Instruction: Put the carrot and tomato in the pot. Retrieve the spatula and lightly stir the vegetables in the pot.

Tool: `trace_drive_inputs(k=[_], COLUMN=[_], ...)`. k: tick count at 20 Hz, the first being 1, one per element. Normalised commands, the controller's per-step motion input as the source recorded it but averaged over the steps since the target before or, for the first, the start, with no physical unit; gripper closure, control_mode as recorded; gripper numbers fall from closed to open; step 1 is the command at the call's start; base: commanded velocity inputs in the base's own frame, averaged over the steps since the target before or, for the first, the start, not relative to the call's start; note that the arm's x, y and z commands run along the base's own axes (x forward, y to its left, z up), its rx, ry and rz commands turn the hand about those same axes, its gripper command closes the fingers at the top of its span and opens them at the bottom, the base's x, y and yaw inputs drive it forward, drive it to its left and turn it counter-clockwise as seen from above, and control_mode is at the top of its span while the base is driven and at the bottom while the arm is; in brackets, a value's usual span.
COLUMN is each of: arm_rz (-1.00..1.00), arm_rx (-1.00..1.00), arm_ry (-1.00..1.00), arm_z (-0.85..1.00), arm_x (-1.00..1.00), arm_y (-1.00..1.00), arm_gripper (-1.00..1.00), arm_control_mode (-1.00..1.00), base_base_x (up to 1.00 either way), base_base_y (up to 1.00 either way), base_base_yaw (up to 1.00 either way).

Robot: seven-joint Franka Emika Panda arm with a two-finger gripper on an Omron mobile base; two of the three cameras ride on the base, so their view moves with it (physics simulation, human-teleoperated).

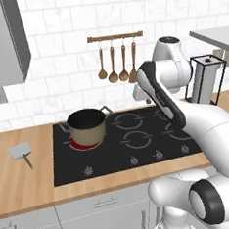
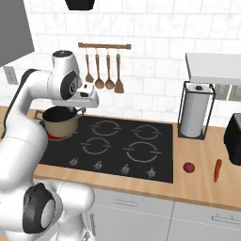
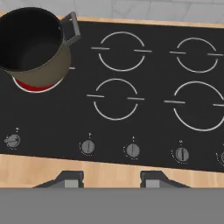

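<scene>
The tan pot [image 1: 87, 124] with its dark inside stands on the left burner, which glows red; it also shows at the upper left of the hand view as the pot [image 3: 33, 46]. Nothing is visible inside it. A grey spatula [image 1: 22, 153] lies flat on the wooden counter left of the stove. The carrot [image 2: 217, 170] and the red tomato [image 2: 188, 167] rest on the counter right of the stove. My gripper [image 3: 112, 179] hangs open above the stove, right of the pot, with nothing between its fingers.
The black stove [image 3: 131, 122] has a row of knobs along its front edge. Wooden spoons and a wooden spatula hang on a rail [image 1: 114, 37] behind it. A paper towel holder [image 2: 194, 113] and a dark appliance [image 2: 234, 139] stand at the right.
</scene>
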Motion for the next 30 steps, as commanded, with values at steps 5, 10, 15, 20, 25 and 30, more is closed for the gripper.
trace_drive_inputs(k=[5,10,15,20,25,30], arm_rz=[-0.02,-0.06,-0.11,-0.14,-0.15,-0.13], arm_rx=[0.00,0.00,0.00,0.00,0.00,0.00], arm_ry=[0.00,0.00,0.02,0.09,0.09,0.04], arm_z=[-0.01,-0.14,-0.41,-0.49,-0.44,-0.40], arm_x=[-0.09,-0.10,-0.03,0.00,0.04,0.03], arm_y=[-0.28,-0.96,-1.00,-1.00,-1.00,-1.00], arm_gripper=[-1.00,-1.00,-1.00,-1.00,-1.00,-1.00], arm_control_mode=[-1.00,-1.00,-1.00,-1.00,-1.00,-1.00], base_base_x=[0.00,0.00,0.00,0.00,0.00,0.00], base_base_y=[0.00,0.00,0.00,0.00,0.00,0.00], base_base_yaw=[0.00,0.00,0.00,0.00,0.00,0.00])
